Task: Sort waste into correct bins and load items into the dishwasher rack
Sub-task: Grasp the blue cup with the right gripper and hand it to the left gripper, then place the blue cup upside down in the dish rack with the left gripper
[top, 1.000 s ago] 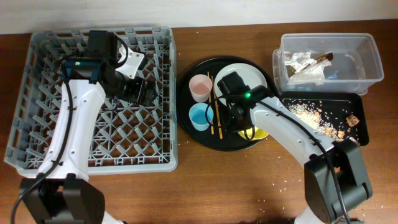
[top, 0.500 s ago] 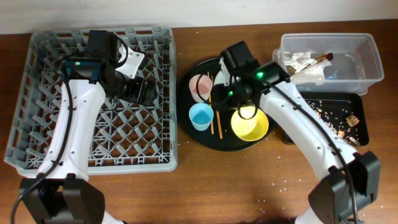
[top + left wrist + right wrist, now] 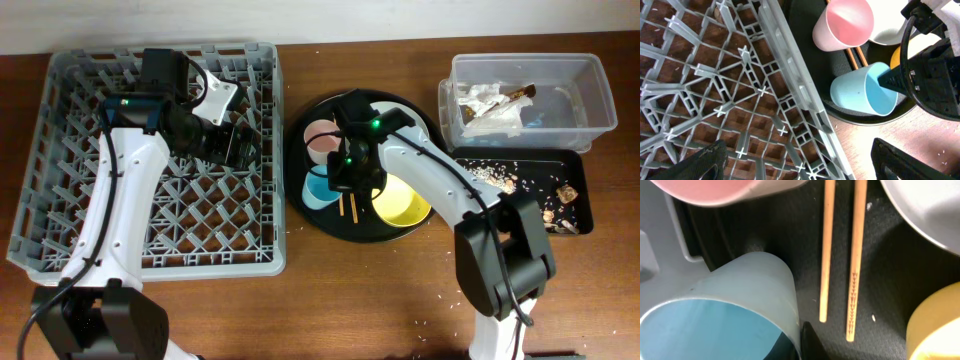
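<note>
My right gripper [image 3: 343,172] is low over the round black tray, shut on the rim of the blue cup [image 3: 319,189]; in the right wrist view its fingers [image 3: 799,342] pinch the cup wall [image 3: 715,315]. The pink cup [image 3: 321,139], the chopsticks [image 3: 349,205], the yellow bowl [image 3: 402,200] and the plate [image 3: 408,122] share that tray. My left gripper [image 3: 228,140] is open and empty above the grey dishwasher rack [image 3: 90,210], near its right edge [image 3: 800,90]. Tissue [image 3: 484,100] and wrapper [image 3: 520,93] lie in the clear tub [image 3: 590,95]. Food scraps [image 3: 490,176] lie in the black tray [image 3: 583,205].
The round black tray [image 3: 300,160] sits between the rack and the bins. My right arm crosses over the plate. Crumbs are scattered on the wooden table [image 3: 400,300] in front. The left wrist view shows the blue cup [image 3: 865,95] and pink cup [image 3: 845,25] just beyond the rack.
My right gripper has swung left from over the yellow bowl and plate to the blue cup's rim. The left gripper has shifted slightly right over the rack.
</note>
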Available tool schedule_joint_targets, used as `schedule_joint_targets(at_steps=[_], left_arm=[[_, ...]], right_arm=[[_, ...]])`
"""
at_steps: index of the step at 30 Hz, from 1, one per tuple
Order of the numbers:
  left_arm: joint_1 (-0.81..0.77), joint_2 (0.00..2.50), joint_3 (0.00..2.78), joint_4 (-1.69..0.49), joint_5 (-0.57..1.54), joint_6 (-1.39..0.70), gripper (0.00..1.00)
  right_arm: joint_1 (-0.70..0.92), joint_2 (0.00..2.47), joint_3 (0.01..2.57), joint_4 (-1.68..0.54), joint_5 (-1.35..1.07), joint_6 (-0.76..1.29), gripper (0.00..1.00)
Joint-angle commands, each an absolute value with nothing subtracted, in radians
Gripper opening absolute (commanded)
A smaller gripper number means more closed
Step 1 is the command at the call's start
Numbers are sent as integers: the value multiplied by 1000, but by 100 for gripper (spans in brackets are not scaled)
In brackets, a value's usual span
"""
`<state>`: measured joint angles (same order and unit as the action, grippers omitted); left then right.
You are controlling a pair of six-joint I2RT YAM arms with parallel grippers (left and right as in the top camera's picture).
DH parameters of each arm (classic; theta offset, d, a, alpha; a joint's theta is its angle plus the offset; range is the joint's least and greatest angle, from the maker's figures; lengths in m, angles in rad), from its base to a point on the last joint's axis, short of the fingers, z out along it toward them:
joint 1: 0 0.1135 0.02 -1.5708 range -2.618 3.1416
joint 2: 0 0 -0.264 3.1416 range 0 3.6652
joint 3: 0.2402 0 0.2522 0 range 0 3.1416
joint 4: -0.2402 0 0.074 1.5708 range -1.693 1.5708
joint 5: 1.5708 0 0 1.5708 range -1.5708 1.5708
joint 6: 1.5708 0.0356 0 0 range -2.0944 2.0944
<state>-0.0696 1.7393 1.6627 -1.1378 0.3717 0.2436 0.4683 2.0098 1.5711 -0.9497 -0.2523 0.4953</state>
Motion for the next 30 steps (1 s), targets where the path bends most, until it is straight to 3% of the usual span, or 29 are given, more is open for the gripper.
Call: schedule_joint_targets(at_steps=[1, 5, 7, 12, 16, 18, 26, 30], left_arm=[[-64, 1740, 1676, -1134, 520, 249, 99], [-62, 1761, 1675, -1084, 965, 310, 99], [-62, 1790, 1673, -1060, 1154, 310, 99], [-62, 1898, 1673, -1014, 1574, 302, 99], [-63, 1928, 1672, -1011, 1574, 265, 99], [-63, 1928, 1672, -1011, 1574, 254, 84], [-69, 1928, 1672, -1019, 1574, 255, 76], [-69, 1928, 1672, -1018, 1574, 255, 60]], right_arm=[[416, 1821, 1607, -994, -255, 448, 4], [281, 1636, 1600, -1035, -455, 355, 4], [245, 1626, 1589, -944, -687, 285, 4], [247, 1628, 1488, -645, -968, 292, 4], [248, 1642, 1440, -465, -1033, 356, 4], [256, 1679, 1440, -424, -1032, 396, 4], [320, 1814, 1440, -176, -1036, 559, 4], [321, 1819, 1440, -221, -1037, 559, 5]])
